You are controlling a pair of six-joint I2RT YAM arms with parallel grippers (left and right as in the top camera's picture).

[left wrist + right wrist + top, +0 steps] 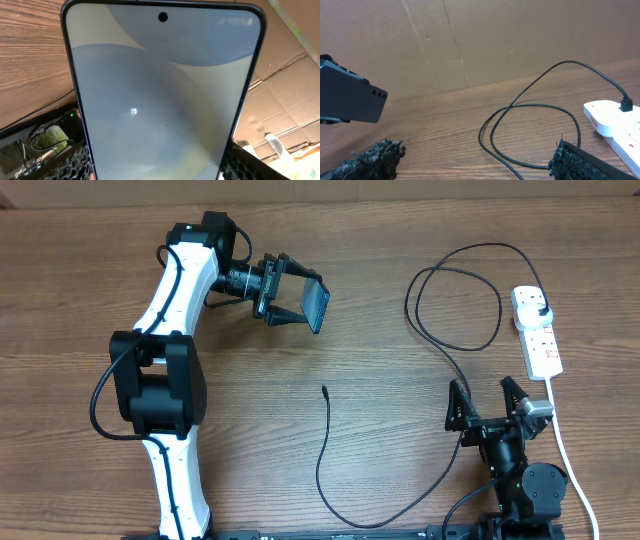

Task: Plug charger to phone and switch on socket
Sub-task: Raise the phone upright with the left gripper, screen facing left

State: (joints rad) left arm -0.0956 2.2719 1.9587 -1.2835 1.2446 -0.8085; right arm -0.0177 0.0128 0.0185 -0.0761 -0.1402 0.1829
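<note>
The left gripper was clamped on the phone, well apart from the socket. The right gripper stood open and empty near the socket.

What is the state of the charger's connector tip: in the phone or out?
Out. The connector tip lies bare on the table, apart from the phone held in the left gripper.

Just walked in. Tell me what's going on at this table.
The left gripper grips the phone, lifted off the table with its screen lit. The charger is plugged into the socket at one end; its connector tip lies loose on the table, not yet in the phone. The right gripper hangs open and empty near the socket's white cord.
</note>
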